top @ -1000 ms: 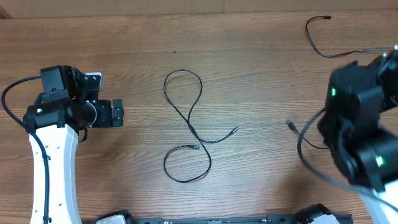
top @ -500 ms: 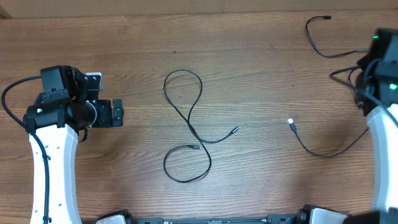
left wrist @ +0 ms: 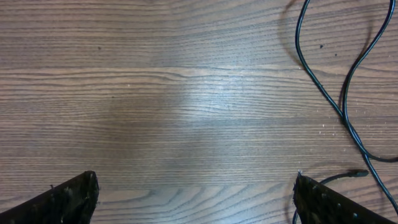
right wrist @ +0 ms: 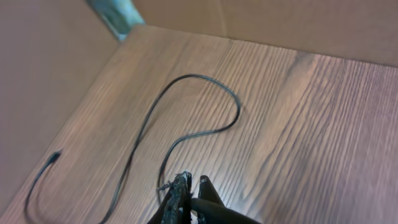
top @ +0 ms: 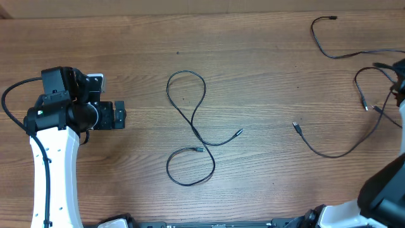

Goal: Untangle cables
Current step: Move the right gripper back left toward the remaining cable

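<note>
Dragged rightward, a thin black cable (right wrist: 238,109) trails, clamped in the right pincer (right wrist: 189,186); the left pincer (left wrist: 194,186) gapes idle; releasing it well apart looks next.

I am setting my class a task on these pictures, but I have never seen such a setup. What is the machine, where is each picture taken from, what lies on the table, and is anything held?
These are two robot arms at a wooden table. One picture looks down from above. The other two come from a camera on each wrist. Thin black cables lie on the wood: a looped cable in the middle and another cable to the right. The left pincer is open and empty. The right pincer is shut, seemingly gripping a held cable.
</note>
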